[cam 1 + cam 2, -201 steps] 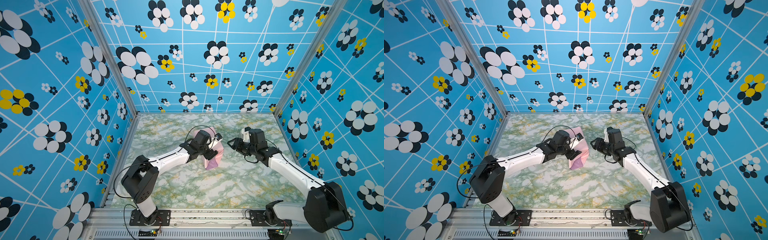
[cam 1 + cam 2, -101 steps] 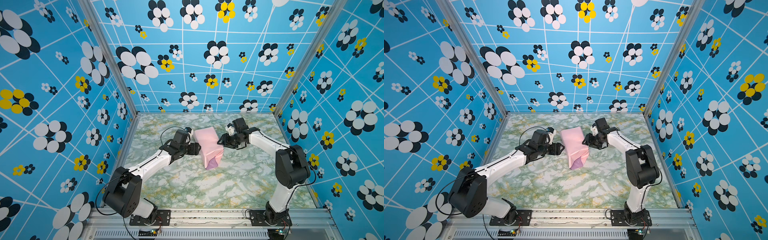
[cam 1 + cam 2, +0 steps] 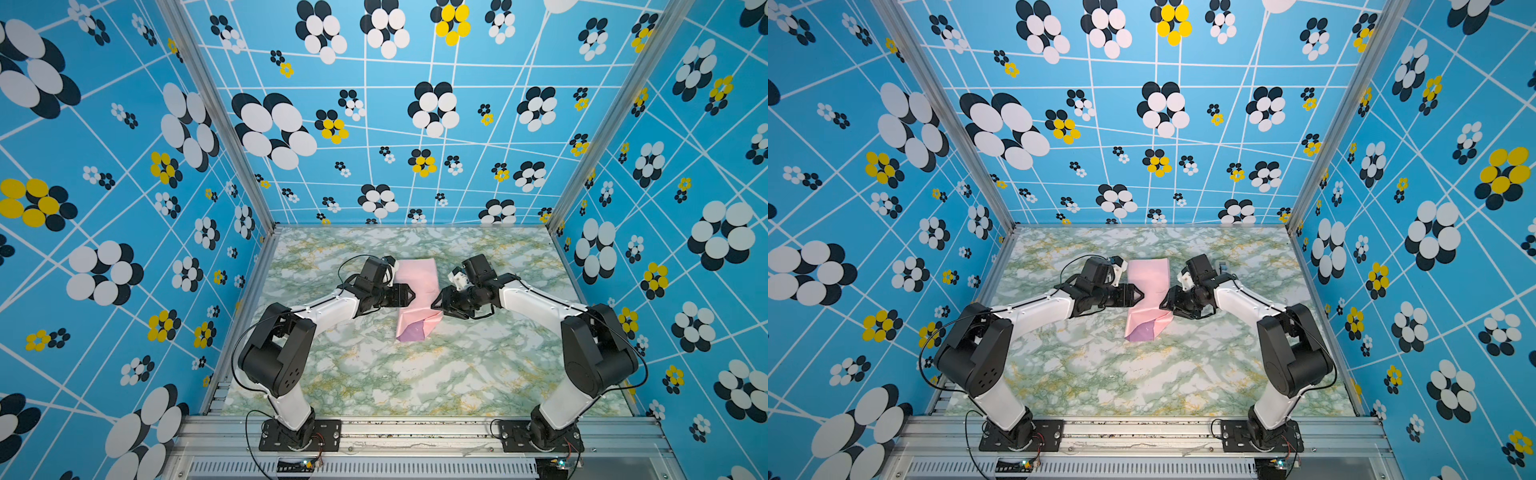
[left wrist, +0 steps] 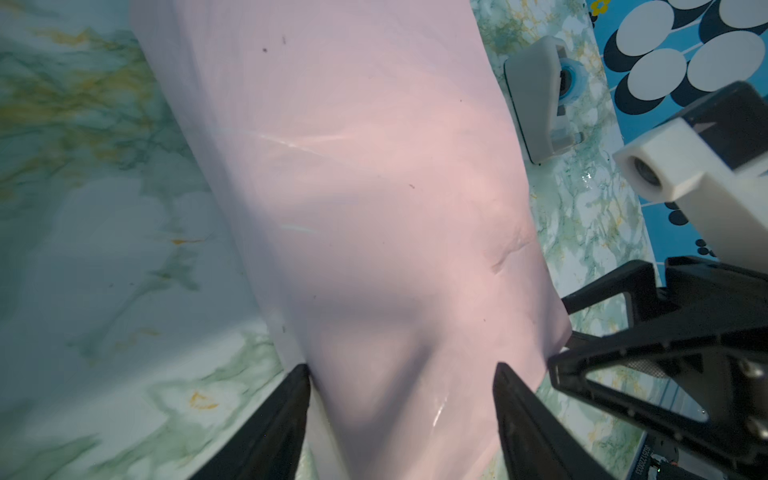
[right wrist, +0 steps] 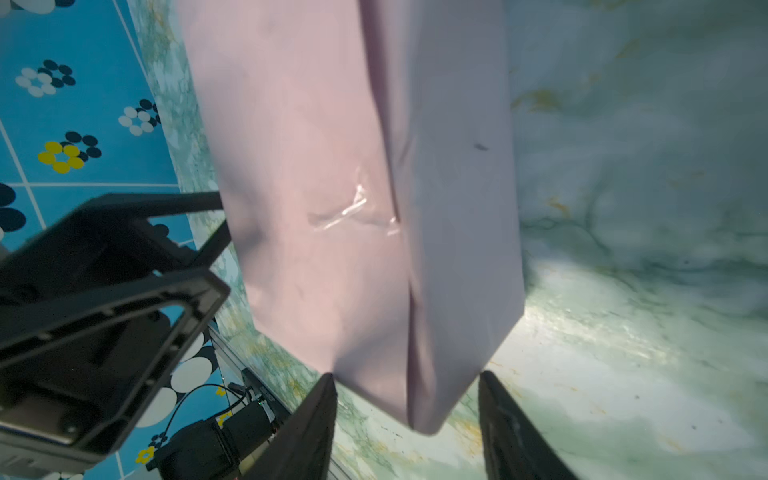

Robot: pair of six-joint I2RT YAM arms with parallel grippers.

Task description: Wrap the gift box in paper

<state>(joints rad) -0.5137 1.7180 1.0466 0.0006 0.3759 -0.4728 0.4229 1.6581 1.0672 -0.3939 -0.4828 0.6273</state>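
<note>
Nearest, the paper (image 3: 415, 286) gapes lilac at its loose end on the table (image 3: 374, 374). Midway, the left gripper (image 3: 410, 296) and right gripper (image 3: 434, 303) flank it, jaws spread, holding nothing. The gift box is hidden (presumably inside); an uneven squeeze could push it out.

My left arm (image 3: 328, 305) and right arm (image 3: 536, 301) both wear white shells between bulky black joints (image 3: 276, 357). Thin black cables (image 3: 232, 363) loop off each. Each stands on a black base plate (image 3: 328, 434) with screws. The jaws are black, open triangular frames dotted with screws. A white camera block (image 4: 681, 166) tops the wrist.
</note>
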